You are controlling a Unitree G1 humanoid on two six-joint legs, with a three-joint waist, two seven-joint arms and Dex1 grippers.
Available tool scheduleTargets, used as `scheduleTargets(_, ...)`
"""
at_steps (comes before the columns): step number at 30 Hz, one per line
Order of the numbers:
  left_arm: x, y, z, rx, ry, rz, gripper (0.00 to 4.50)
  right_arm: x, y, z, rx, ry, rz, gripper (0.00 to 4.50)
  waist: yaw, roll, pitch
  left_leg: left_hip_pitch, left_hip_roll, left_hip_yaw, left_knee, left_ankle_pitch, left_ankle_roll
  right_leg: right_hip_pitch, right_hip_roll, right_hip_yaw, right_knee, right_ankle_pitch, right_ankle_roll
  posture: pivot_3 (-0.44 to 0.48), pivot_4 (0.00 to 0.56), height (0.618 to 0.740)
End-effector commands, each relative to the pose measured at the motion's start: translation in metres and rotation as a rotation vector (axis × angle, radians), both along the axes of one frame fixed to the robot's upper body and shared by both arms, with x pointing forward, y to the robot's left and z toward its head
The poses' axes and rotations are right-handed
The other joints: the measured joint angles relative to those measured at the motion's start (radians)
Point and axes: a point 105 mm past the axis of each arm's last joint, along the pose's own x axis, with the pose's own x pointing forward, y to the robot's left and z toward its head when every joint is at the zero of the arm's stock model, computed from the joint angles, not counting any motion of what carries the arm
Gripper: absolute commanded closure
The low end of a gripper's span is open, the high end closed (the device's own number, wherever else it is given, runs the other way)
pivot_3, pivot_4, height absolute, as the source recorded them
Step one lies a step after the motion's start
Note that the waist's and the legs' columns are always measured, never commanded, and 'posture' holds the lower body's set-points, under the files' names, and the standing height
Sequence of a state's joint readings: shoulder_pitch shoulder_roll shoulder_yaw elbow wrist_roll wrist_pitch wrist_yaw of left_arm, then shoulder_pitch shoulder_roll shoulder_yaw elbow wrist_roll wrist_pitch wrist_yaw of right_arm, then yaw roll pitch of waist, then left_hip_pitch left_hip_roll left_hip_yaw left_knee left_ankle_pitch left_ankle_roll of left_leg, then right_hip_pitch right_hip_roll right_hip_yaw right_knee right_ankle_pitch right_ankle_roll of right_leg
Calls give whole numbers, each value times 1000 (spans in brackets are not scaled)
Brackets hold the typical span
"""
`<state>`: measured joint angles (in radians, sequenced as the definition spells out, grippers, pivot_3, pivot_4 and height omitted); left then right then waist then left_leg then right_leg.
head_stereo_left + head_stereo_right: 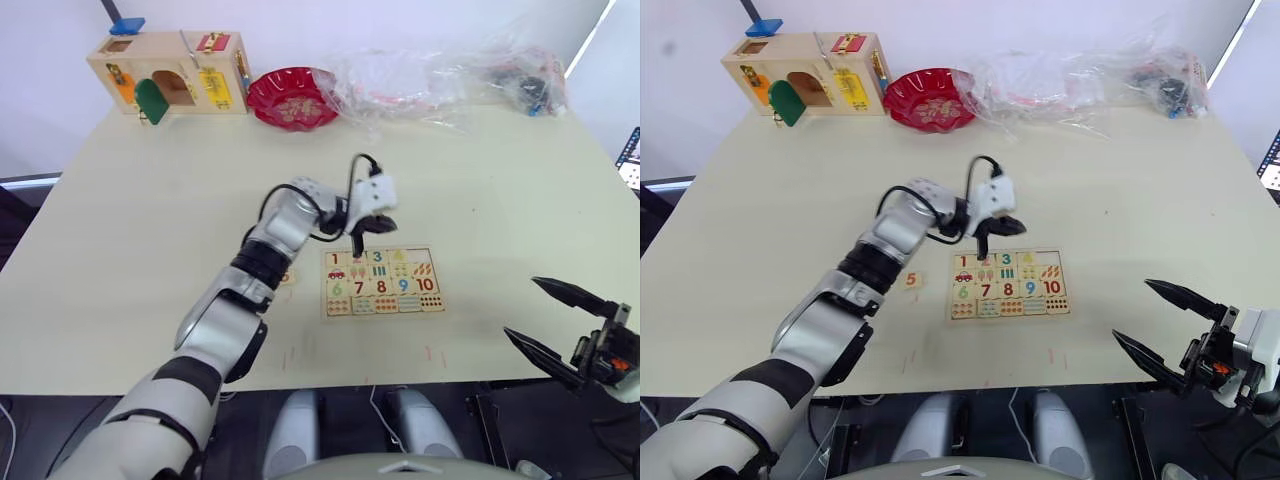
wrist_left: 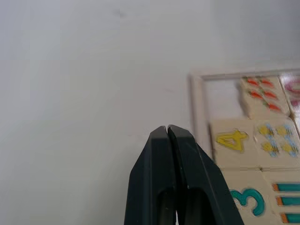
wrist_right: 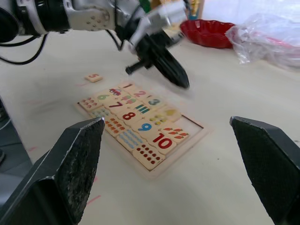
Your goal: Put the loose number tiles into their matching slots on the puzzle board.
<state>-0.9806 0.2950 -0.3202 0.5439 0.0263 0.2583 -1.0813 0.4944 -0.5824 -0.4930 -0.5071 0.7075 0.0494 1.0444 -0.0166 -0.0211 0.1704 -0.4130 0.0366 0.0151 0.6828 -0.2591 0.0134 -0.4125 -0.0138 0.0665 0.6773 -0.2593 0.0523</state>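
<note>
Currently L gripper (image 1: 987,243) is hovering over puzzle board's (image 1: 1008,284) far edge, fingers (image 2: 171,173) pressed together, holding nothing. Board is lying mid-counter (image 1: 790,200); tiles 1–4 are sitting in top row, fifth slot (image 3: 186,123) showing bare. Tile 5 (image 1: 912,281) is lying loose just left of board. R gripper (image 1: 1160,325) is hovering over counter's right side, fingers spread wide. Counting pics clear enough to read.

Numerals 1, 2, 3, 4 and 6–10 on puzzle board (image 1: 1008,285) tiles; 5 on loose tile (image 1: 912,281)
</note>
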Motion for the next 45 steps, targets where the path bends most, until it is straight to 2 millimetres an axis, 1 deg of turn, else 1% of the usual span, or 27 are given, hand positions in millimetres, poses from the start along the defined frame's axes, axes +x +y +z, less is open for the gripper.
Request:
scheduleTargets(1, 1, 21, 30, -186, 35, 97, 4429, 10, 5, 6, 22, -10, -34, 0, 1, 0, 0, 0, 0, 0, 0, 0, 0, 0, 0, 0, 0, 0, 0, 0, 150, 740)
scheduleTargets(2, 1, 28, 36, -258, 52, 134, 4429, 15, 6, 6, 30, -7, -48, 0, 1, 0, 0, 0, 0, 0, 0, 0, 0, 0, 0, 0, 1, 0, 0, 0, 150, 740)
scheduleTargets(4, 1, 35, 41, -328, 59, 179, 4429, 20, 6, 6, 42, -5, -61, 0, 4, 0, 0, 0, 0, 0, 0, 0, 0, 0, -1, 0, 1, 0, 0, 0, 150, 740)
scheduleTargets(6, 9, 59, 45, -391, -39, 326, 4429, 33, 9, 8, 82, -12, -76, 0, 7, 0, 0, 0, 0, -1, 1, 0, 0, 0, -1, -1, 1, 0, 0, 0, 150, 740)
scheduleTargets(7, 9, 68, 46, -438, -50, 375, 4429, 41, 10, 10, 105, -21, -95, 0, 7, 0, 0, 0, 0, -1, 1, 0, 0, 0, -1, -1, 1, 0, 0, 0, 150, 740)
scheduleTargets(9, 9, 83, 46, -503, -49, 460, 4429, 50, 12, 16, 123, -68, -110, 0, 6, 0, 0, 0, 0, -1, 2, 0, 0, 0, -1, -1, 1, 0, 0, 0, 150, 740)
scheduleTargets(12, 9, 113, 45, -614, -94, 648, 4429, 78, 10, 25, 134, -162, -232, 0, 5, 0, 0, 0, 0, -1, 2, 0, 0, 0, -2, -1, 1, 0, 0, 0, 150, 740)
scheduleTargets(14, 7, 134, 46, -632, -200, 779, 4429, 92, 12, 29, 158, -177, -270, 0, 6, 0, 0, 0, 0, -2, 2, 0, 0, 0, -2, -1, 2, 0, 0, 0, 150, 740)
scheduleTargets(17, 1, 156, 37, -714, -183, 908, 4429, 114, 15, 35, 213, -190, -320, 0, 9, 0, 0, 0, 0, -2, 1, 0, 0, 0, -3, -1, 2, 1, 0, 0, 150, 740)
scheduleTargets(19, -5, 169, 34, -752, -207, 991, 4429, 126, 17, 36, 244, -182, -312, 0, 11, 0, -1, 0, 0, -2, 2, 0, 0, 0, -3, -2, 2, 1, 0, 0, 150, 740)
scheduleTargets(21, -13, 174, 31, -772, -226, 1018, 4429, 131, 19, 35, 275, -161, -275, 0, 13, 0, -1, 0, 0, -2, 2, 0, 0, 0, -4, -2, 2, 1, 0, 0, 150, 740)
scheduleTargets(23, -30, 181, 24, -786, -212, 1016, 4429, 134, 23, 32, 277, -134, -192, 0, 16, 0, -1, -1, 0, -1, 2, 0, 0, 0, -4, -2, 1, 1, 0, 0, 150, 740)
scheduleTargets(25, -42, 185, 19, -773, -215, 1004, 4429, 134, 25, 31, 266, -111, -127, 0, 10, 0, -1, -1, 0, -1, 1, 0, 0, 0, -4, -2, 1, 1, 0, 0, 150, 740)
scheduleTargets(28, -59, 187, 13, -750, -199, 959, 4429, 129, 25, 24, 206, -73, -41, 0, 8, 0, -1, 0, 1, -2, 0, 0, 0, 0, -4, -2, 2, 1, 0, 0, 150, 740)
scheduleTargets(32, -86, 194, 0, -694, -133, 894, 4429, 118, 16, 15, 124, 7, 48, 0, 3, 0, -1, 1, 1, -1, 0, 0, 0, 0, -4, -1, 1, 1, 0, 0, 150, 740)
scheduleTargets(35, -106, 198, -9, -662, -81, 858, 3631, 104, 4, 8, 72, 55, 79, 0, 5, 0, -1, 1, 1, -1, 0, 0, 0, 0, -4, -2, 1, 1, 0, 0, 150, 740)
scheduleTargets(37, -122, 202, -15, -640, -42, 827, 2708, 93, -5, 4, 38, 92, 89, 0, 5, 0, -1, 0, 1, -1, 0, 0, 0, 1, -4, -2, 0, 1, 0, 0, 150, 740)
scheduleTargets(39, -137, 209, -21, -614, -7, 814, 1620, 79, -15, -2, 4, 136, 90, 0, 4, 0, -1, 1, 1, -1, 0, 0, 0, 1, -4, -2, 0, 1, 0, 0, 150, 740)
scheduleTargets(40, -145, 213, -25, -597, 11, 807, 1372, 71, -19, -3, 1, 155, 93, 0, 5, 0, -1, 1, 1, -1, 0, 0, 0, 1, -4, -2, 1, 1, 0, 0, 150, 740)
scheduleTargets(43, -162, 221, -33, -558, 45, 795, 26, 54, -30, -5, -10, 198, 82, 0, 3, 0, -1, 1, 1, 0, -1, 0, 0, 1, -4, -1, 0, 0, 0, 0, 150, 740)
scheduleTargets(45, -170, 229, -37, -535, 66, 792, 26, 46, -38, -8, -28, 222, 55, 0, 4, 0, -1, 2, 1, 0, -1, 0, 0, 1, -3, -1, 0, 0, 0, 0, 150, 740)
